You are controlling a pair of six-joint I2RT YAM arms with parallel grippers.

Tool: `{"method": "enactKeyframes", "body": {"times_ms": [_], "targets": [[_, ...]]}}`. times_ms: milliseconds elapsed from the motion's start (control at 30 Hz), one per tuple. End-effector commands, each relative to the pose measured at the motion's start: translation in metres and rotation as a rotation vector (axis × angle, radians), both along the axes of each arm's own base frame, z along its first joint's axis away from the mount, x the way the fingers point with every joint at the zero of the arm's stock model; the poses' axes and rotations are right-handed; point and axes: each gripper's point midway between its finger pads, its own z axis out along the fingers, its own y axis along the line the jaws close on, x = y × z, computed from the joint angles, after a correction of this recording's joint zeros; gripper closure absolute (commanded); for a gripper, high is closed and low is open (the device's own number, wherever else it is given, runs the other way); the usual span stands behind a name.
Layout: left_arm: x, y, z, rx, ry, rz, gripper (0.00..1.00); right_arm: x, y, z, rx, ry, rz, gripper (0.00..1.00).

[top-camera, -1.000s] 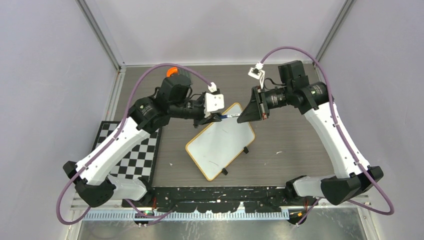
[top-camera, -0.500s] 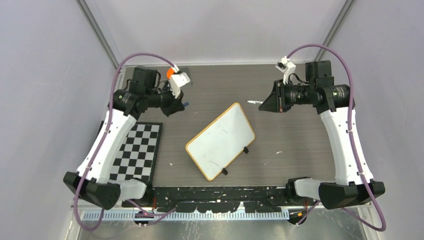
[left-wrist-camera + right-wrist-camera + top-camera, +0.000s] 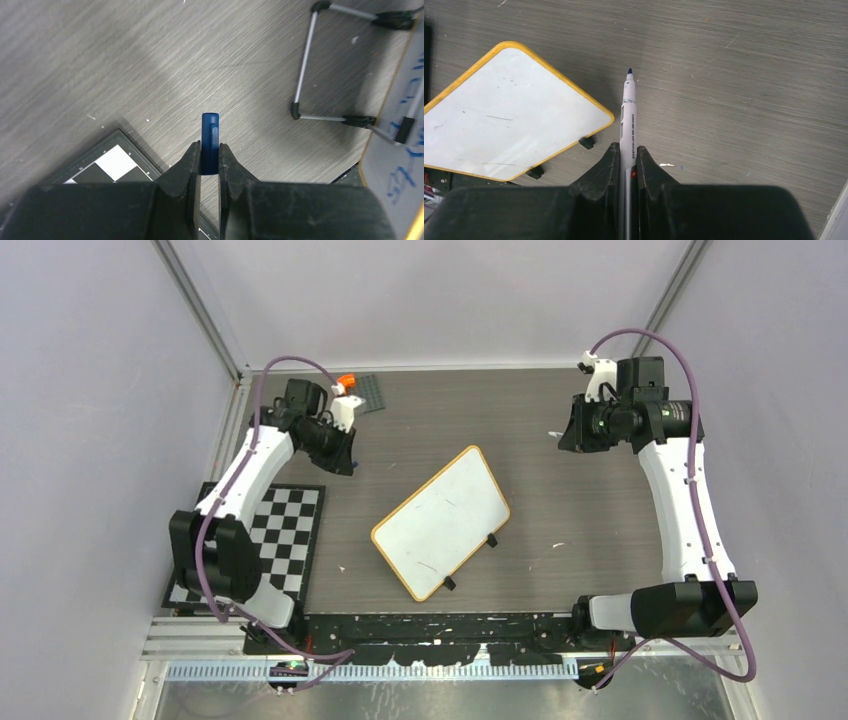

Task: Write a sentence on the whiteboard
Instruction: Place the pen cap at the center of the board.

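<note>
Grey table (image 3: 570, 500): whiteboard (image 3: 440, 522), marker (image 3: 628, 115), blue cap (image 3: 210, 142).

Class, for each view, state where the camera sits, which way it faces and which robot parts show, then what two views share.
Top external: above and behind the robot, looking down on the grey table; both arms show.
Left wrist: on the left arm, facing down past the left gripper, shut on a short blue cap.
Right wrist: on the right arm, facing down past the right gripper, shut on a white marker pen.
Shared: top and right wrist both show the yellow-rimmed white whiteboard.
</note>
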Motion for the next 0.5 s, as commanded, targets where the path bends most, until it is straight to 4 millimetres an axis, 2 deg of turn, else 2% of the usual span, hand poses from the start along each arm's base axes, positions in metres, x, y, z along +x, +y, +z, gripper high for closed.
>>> {"method": "enactKeyframes", "body": {"times_ms": [0, 100, 200, 267, 467], "targets": [[0.003, 0.013, -0.04, 0.088, 0.082, 0.055, 1.0, 0.0, 0.013, 0.006, 0.046, -0.013, 0.067, 1.0], [0.0, 0.019, -0.067, 0.126, 0.152, 0.07, 1.0, 0.0, 0.022, 0.004, 0.114, 0.018, 0.046, 1.0], [0.006, 0.024, -0.088, 0.164, 0.171, 0.095, 1.0, 0.004, 0.023, 0.004, 0.147, -0.005, -0.002, 1.0], [0.013, 0.027, -0.098, 0.184, 0.164, 0.112, 1.0, 0.007, 0.018, 0.004, 0.129, -0.026, -0.037, 1.0], [0.028, 0.033, -0.127, 0.232, 0.186, 0.149, 1.0, 0.001, 0.023, 0.015, 0.114, -0.082, 0.029, 1.0]]}}
